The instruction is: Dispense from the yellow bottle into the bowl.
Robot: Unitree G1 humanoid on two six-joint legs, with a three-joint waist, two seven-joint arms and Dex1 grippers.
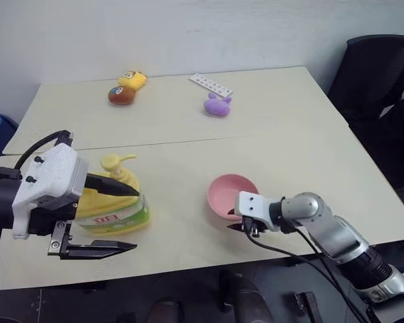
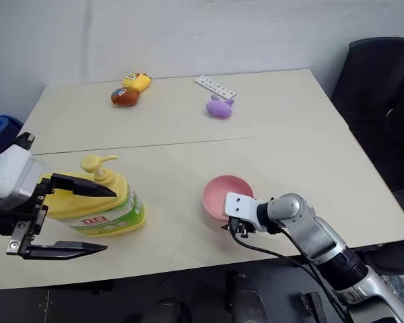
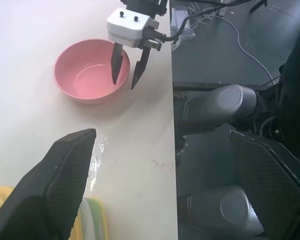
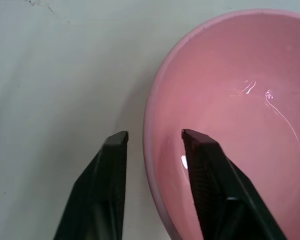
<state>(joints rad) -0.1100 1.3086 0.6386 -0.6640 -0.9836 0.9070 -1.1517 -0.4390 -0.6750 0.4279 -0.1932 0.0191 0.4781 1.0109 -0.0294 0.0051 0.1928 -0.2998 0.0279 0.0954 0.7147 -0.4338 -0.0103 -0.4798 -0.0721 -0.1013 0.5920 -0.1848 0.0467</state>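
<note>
Yellow bottle (image 1: 114,205) upright near table (image 1: 269,134) front edge, left gripper (image 1: 114,219) spread wide beside it, grasping nothing; bowl (image 1: 230,195) well apart to the right, right gripper (image 4: 154,137) straddling its near rim, fingers not yet clamped.

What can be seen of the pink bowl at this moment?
The bowl is small, round, smooth pink plastic, upright on the table near its front edge, right of the yellow bottle. A few glistening streaks mark its inside. The right pincer straddles its near rim, one finger inside, one outside, with a gap visible at each side of the wall.
</note>
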